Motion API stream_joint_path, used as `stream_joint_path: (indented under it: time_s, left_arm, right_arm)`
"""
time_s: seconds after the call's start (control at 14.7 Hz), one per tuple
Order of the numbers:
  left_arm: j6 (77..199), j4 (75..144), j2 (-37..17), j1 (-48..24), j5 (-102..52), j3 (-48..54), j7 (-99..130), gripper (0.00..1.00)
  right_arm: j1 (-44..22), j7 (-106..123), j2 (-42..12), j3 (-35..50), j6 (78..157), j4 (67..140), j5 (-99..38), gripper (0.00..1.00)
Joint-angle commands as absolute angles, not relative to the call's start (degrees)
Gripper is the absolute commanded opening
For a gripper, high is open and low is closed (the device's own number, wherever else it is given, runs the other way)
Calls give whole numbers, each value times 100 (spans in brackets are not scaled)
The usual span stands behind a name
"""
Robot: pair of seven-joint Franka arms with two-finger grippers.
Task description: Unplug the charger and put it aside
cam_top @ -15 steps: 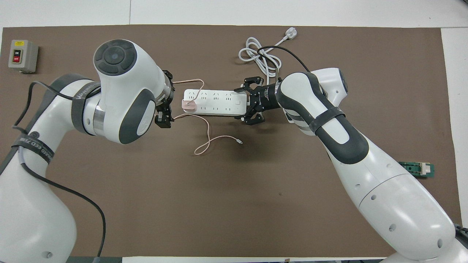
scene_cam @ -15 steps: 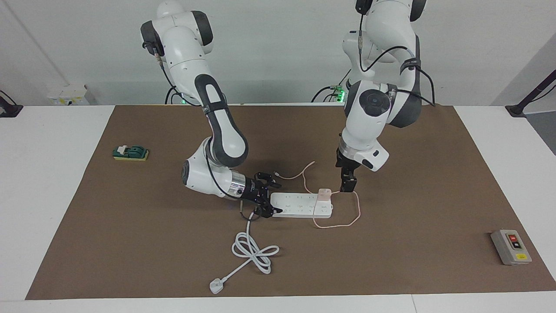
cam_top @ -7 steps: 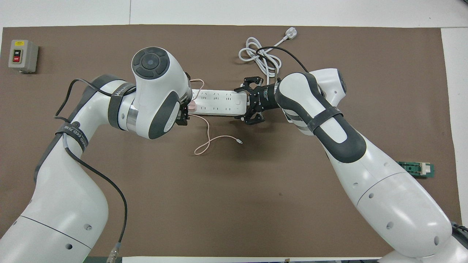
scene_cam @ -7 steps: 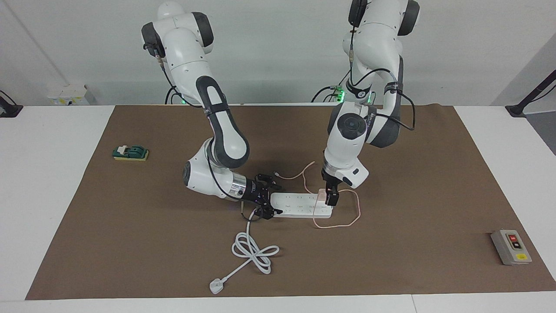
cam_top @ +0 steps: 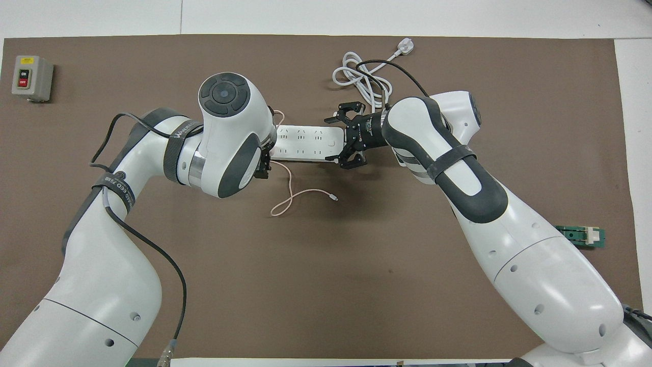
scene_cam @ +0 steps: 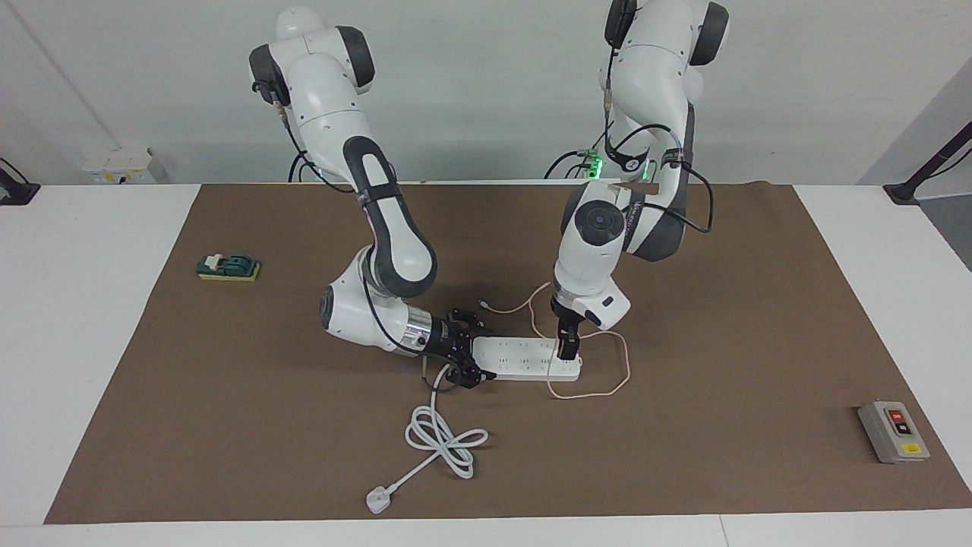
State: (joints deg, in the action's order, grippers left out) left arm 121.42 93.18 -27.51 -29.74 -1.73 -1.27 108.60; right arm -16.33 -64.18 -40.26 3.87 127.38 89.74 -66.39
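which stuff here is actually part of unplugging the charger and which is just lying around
Part of the job:
- charger, still in the power strip, under the left gripper
- its pink cable
- right gripper at the strip's cord end

Lying about:
- grey switch box, toward the left arm's end
- green block, toward the right arm's end
- coiled white cord and its plug

switch box [cam_top: 31, 77]: "ON" on black button, "OFF" on red (lettering small) | other markings: unreadable
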Motion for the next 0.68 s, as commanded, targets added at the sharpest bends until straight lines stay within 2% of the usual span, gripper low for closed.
stream_joint_path:
  time_s: [0.0, 0.27, 0.41, 0.61]
  left_arm:
    - [12199, 9492, -2707, -3041, -141, -211, 10811, 96]
    - [12217, 9580, -2681, -3041, -53, -220, 10793, 93]
    - [12191, 9580, -2681, -3059, -44, -220, 10793, 69]
    - [12252, 9571, -2681, -3076, -44, -220, 10793, 8]
  right_arm:
    - [-1722, -6258, -4166, 378, 12989, 8833, -6592, 100]
    - [-1819, -6188, -4210, 387, 13174, 8912, -6609, 100]
    - [-1828, -6188, -4201, 387, 13184, 8965, -6618, 100]
    - [-1837, -6179, -4184, 387, 13183, 9052, -6618, 100]
